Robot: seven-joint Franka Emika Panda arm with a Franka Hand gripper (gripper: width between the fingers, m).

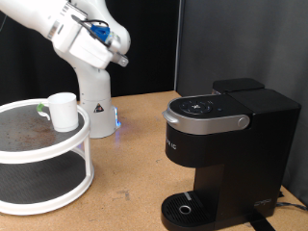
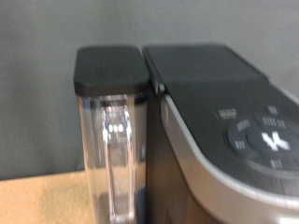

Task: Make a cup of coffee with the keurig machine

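The white cup (image 1: 64,111) stands on the upper tier of a round two-tier rack (image 1: 29,144) at the exterior view's left. The black keurig machine (image 1: 219,154) stands at the right, its silver lid handle (image 1: 204,121) down and its round drip tray (image 1: 183,207) bare. The robot's hand (image 1: 108,40) is high at the upper left, far from both, and its fingers cannot be made out. The wrist view shows the machine's lid and button panel (image 2: 266,140) and its clear water tank (image 2: 112,159). No fingers show there.
The handle of the cup on the rack is partly green. The robot's base (image 1: 96,106), with a blue light, stands behind the rack. A wooden table (image 1: 130,164) lies between the rack and the machine.
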